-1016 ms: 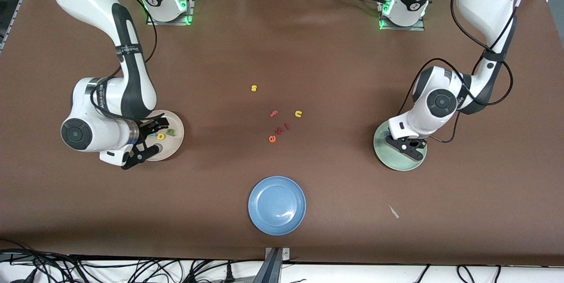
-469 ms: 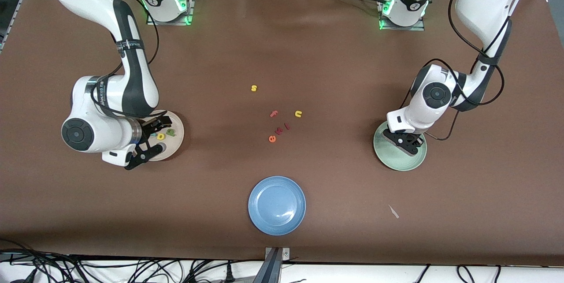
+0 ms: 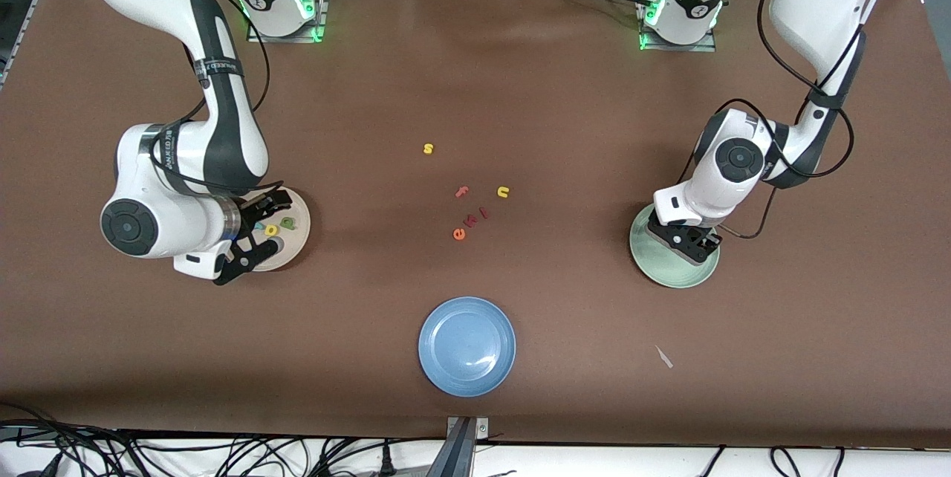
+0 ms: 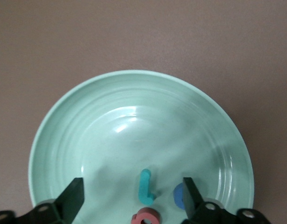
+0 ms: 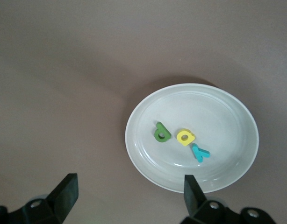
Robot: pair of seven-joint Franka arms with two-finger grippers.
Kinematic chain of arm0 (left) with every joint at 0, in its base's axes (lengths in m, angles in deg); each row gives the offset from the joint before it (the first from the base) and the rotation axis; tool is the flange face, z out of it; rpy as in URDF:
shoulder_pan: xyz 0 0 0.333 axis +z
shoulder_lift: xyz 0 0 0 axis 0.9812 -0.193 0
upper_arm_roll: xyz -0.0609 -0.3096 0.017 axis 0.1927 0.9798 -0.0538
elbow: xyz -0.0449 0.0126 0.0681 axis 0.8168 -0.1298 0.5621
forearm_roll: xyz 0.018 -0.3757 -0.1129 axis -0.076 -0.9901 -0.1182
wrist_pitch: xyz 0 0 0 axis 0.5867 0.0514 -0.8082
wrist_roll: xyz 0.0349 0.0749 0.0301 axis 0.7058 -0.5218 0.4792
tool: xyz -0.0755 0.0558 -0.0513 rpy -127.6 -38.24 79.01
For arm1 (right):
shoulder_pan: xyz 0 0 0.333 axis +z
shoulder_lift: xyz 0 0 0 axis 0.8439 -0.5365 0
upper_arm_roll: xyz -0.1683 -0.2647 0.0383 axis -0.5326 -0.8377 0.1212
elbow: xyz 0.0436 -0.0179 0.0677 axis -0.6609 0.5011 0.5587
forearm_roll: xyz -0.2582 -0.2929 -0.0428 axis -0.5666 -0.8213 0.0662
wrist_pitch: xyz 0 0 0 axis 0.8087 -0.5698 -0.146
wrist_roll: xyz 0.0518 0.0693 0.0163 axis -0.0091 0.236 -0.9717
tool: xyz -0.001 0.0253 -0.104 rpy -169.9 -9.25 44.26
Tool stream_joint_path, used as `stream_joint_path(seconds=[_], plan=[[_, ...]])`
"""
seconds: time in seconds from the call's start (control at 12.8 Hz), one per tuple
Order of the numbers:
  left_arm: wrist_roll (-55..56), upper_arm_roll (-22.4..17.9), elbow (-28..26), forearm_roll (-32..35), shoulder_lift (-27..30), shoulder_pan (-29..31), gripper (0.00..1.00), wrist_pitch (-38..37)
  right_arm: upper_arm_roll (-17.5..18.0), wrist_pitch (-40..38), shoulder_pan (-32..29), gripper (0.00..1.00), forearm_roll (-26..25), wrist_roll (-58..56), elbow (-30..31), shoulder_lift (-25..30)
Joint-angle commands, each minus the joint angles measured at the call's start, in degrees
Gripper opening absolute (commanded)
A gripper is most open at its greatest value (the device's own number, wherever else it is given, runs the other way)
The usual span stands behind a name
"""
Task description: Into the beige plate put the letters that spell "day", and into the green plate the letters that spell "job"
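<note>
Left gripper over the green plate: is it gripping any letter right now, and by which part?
Nothing is held. The left gripper stands open over the green plate; the teal "j" lies loose between its fingers.

Around the blue plate (image 3: pixel 467 345), bare table (image 3: pixel 594 128) is lying open on every side. Loose letters (image 3: pixel 472 206) are cluttering the stretch just farther from the camera than that plate.

Toward the left arm's end, the left gripper (image 3: pixel 685 243) is crowding the green plate (image 3: pixel 672 273); toward the right arm's end, the right gripper (image 3: pixel 249 235) is crowding the beige plate (image 3: pixel 297 239).

Front view: left gripper (image 3: pixel 685 243) covers the middle of the green plate (image 3: pixel 672 273), so none of its letters show there. Left wrist view: pinkish-red letter (image 4: pixel 146 216) cut by the picture's edge, blue letter (image 4: pixel 178 195) half hidden by a finger. Loose desk letters too small to read.
</note>
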Motion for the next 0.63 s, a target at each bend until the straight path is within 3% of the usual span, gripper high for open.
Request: stream_joint_path(seconds=[0.0,0.16,0.31,0.55], plan=[[0.6,0.6,-0.3,-0.4,5.7,0.6,1.0,-6.2,0.3,-1.7,-0.3,1.0,0.8,4.1,-1.2,1.5],[0.2,0.7,2.2,-4.2,10.0,0.5,1.0,-16.3,2.7,-1.7,-1.8,1.0,-0.2,6.4,-1.0,3.4],[0.9,3.4,7.3,-8.7,14.9,0.4,1.0,-29.3,8.4,-1.7,-7.3,1.0,-1.9,8.4,-0.2,5.4],[4.6,3.7,23.8,-15.4,14.9,0.3,1.0,-48.7,14.4,-1.8,-11.3,1.0,-4.9,17.8,1.6,8.6]])
